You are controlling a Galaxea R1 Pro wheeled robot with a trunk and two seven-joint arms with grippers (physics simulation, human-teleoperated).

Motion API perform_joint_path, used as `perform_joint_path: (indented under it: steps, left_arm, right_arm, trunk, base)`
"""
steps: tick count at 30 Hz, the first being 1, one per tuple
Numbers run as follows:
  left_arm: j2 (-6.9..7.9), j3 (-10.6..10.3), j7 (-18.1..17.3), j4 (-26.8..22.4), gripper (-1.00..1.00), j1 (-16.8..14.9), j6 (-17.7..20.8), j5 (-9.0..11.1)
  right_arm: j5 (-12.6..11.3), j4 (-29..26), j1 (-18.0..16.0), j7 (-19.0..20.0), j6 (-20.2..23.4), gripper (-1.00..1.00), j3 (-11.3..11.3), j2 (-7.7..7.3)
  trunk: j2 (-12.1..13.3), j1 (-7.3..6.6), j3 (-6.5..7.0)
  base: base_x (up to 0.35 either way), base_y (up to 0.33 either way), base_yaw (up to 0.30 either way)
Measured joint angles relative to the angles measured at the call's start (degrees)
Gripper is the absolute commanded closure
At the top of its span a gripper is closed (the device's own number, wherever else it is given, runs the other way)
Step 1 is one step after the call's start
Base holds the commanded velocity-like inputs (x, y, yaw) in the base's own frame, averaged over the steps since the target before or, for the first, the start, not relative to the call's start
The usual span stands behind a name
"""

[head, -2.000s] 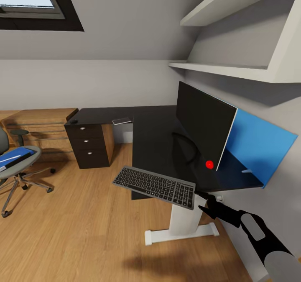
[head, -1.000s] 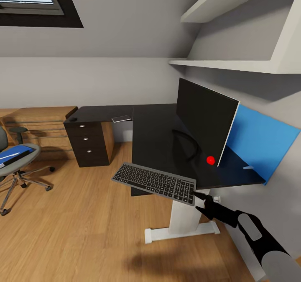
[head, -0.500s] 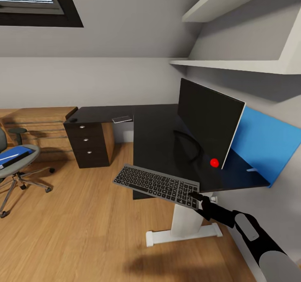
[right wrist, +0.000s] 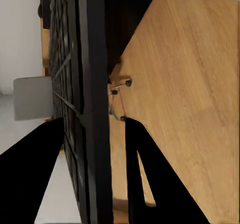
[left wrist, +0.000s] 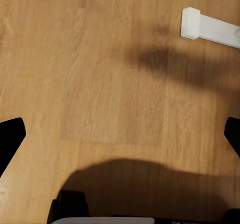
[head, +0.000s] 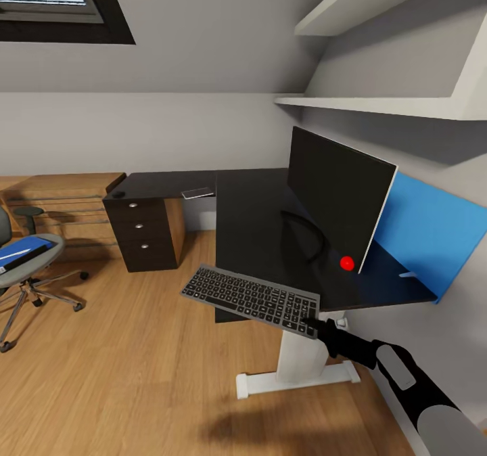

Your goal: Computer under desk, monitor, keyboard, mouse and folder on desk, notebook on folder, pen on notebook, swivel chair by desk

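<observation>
My right gripper (head: 315, 325) is shut on the right end of the black keyboard (head: 249, 299), holding it in the air at the front edge of the black desk (head: 250, 219). In the right wrist view the keyboard's edge (right wrist: 95, 84) sits between the fingers. The monitor (head: 338, 195) stands on the desk near the wall. A grey notebook (head: 197, 193) and a small black mouse (head: 119, 194) lie on the desk's far wing. The blue folder (head: 27, 247) lies on the swivel chair (head: 30, 270) at far left, with a white pen (head: 13, 256) on it. My left gripper (left wrist: 120, 139) is open over bare floor. The computer is out of view.
A blue panel (head: 433, 239) stands on the desk behind the monitor, with white shelves (head: 379, 107) above. The black drawer unit (head: 144, 236) stands under the desk's far wing, beside a wooden dresser (head: 61, 202). The desk's white foot (head: 297, 375) rests on the wooden floor (head: 135, 375).
The view has hardly changed. The keyboard stays in my right gripper at the desk's front edge, and its held end has dipped a little.
</observation>
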Motion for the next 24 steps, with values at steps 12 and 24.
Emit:
perform_joint_path:
  steps: [12,24]
  left_arm:
    - [-0.03,0.0,0.1,0.0,-1.0,0.0,0.0,0.0]
    - [-0.21,0.0,5.7,0.0,-1.0,0.0,0.0,0.0]
  right_arm:
    - [0.2,-0.1,0.0,0.5,-0.1,1.0,0.2,0.01]
    - [0.5,-0.3,0.0,1.9,-0.2,1.0,0.3,0.25]
  trunk:
    - [2.0,-1.09,0.89]
    - [6.8,-3.73,3.05]
  base:
    - [0.0,0.0,0.0]
    - [0.0,0.0,0.0]
